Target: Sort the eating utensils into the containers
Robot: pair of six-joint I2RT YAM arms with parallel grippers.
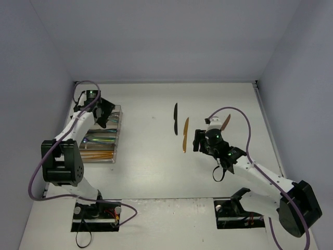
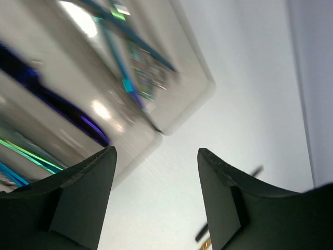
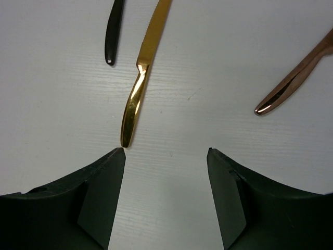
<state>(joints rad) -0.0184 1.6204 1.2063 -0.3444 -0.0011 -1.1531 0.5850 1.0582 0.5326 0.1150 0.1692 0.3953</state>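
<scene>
Left claw (image 1: pixel 100 110) hangs over the far end of the tray (image 1: pixel 118 136), spread wide with nothing between its fingers. Its wrist view is blurred, but I can make out blue and iridescent pieces (image 1: pixel 99 139) lying lengthwise in the compartments, with pale gold sticks at the tray's near end. Three pieces are left on the table (image 1: pixel 156 172), well to the right of the tray: a black utensil (image 1: pixel 176 119) nearest it, a gold knife (image 1: pixel 185 134) just beyond, and a copper utensil (image 1: pixel 225 122) farthest out. Right claw (image 1: pixel 200 140) sits low over the table, released and empty, its fingers just short of the gold knife's handle tip. I read this as the approach for picking up the knife. The next move calls for going forward over the handle, coming down and pinching across its narrow width. The knife is slim, glossy and flat on the table, serrated along one edge. It could skid or slip, so a square grip matters.
</scene>
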